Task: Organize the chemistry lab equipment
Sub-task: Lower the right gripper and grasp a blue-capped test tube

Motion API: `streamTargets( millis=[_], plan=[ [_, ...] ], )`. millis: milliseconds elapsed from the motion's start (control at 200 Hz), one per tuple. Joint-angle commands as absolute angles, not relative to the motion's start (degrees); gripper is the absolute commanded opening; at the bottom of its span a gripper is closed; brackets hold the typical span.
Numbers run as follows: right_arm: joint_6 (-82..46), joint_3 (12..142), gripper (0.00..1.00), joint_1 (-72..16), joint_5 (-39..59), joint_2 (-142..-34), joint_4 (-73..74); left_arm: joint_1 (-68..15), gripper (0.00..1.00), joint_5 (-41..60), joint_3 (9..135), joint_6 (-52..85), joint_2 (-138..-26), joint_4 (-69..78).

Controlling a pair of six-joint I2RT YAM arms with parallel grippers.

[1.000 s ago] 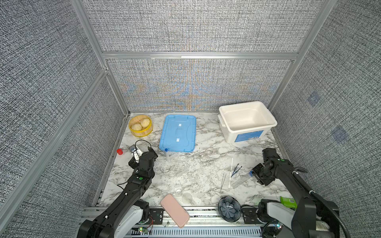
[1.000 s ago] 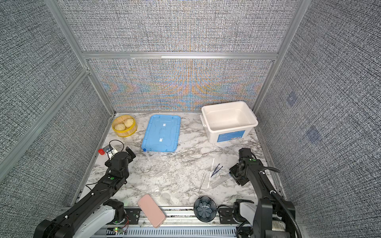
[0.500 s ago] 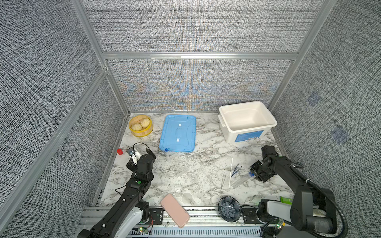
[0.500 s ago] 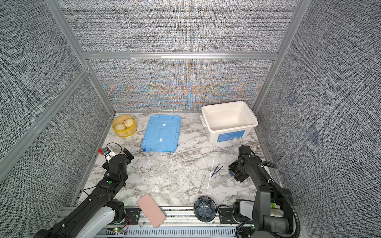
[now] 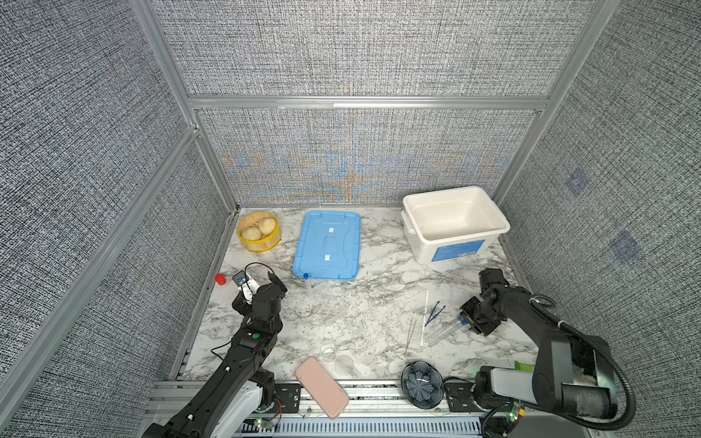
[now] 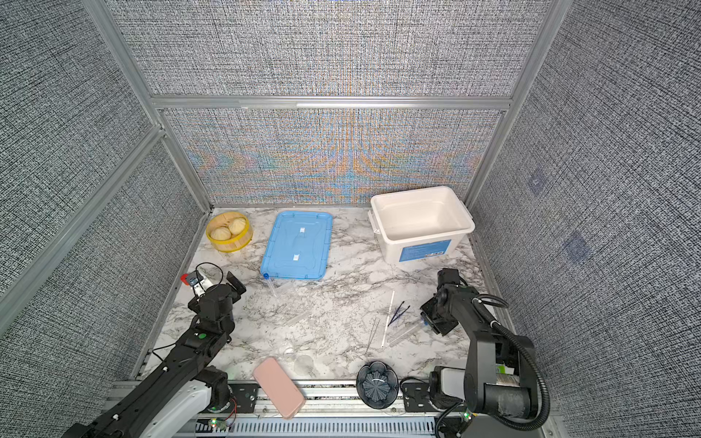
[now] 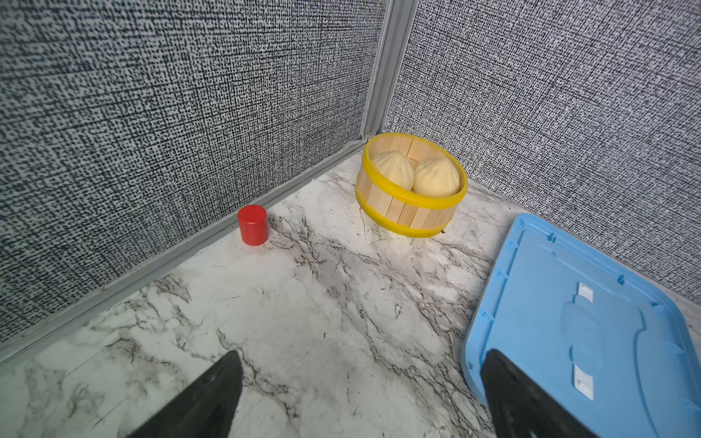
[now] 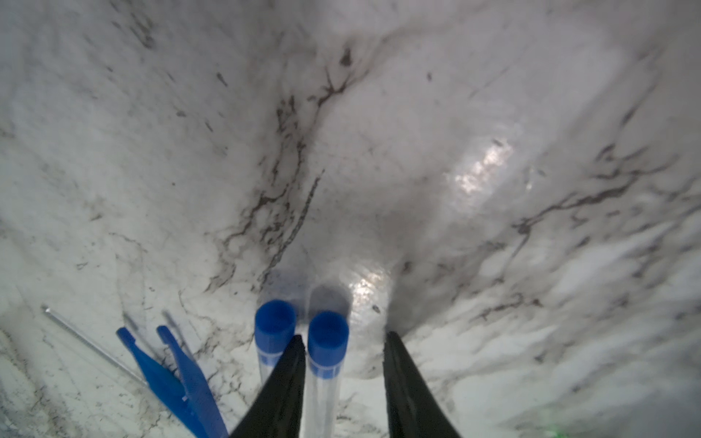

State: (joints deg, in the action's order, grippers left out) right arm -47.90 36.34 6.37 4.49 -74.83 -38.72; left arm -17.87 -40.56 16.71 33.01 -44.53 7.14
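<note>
My right claw (image 8: 344, 335) straddles one blue-capped tube (image 8: 328, 341) lying on the marble table (image 8: 417, 151), jaws partly open and not pinching it (the twin tube (image 8: 274, 326) lies just outside one finger). The dark blue tweezers (image 8: 178, 379) lie beside them. My left claw (image 7: 360, 356) gapes wide, holding nothing, near the red cup (image 7: 252, 225).

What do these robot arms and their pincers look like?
Both are slim, black and jointed, with grey housings at the base. The left arm bears a green dot and a thin looped wire; the right arm carries a ribbed black hose. The left gripper and right gripper each end in two tapering black fingers.
</note>
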Motion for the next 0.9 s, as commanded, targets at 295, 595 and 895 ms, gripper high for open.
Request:
streamTargets(
  millis=[295,595,895],
  plan=[
    [-49.0,35.4,0.26,6.4,3.8,-76.1,-37.7,-17.8,0.99,-41.7,16.8,32.4,-44.8,6.4],
    [-50.1,36.0,0.20,6.7,1.6,-75.2,-40.3,-17.8,0.99,-41.7,16.7,32.5,-44.8,6.6],
    [-51.2,37.6,0.19,7.4,-3.3,-71.1,-45.5,-17.8,0.99,-42.1,16.6,32.5,-44.8,7.0]
  ],
)
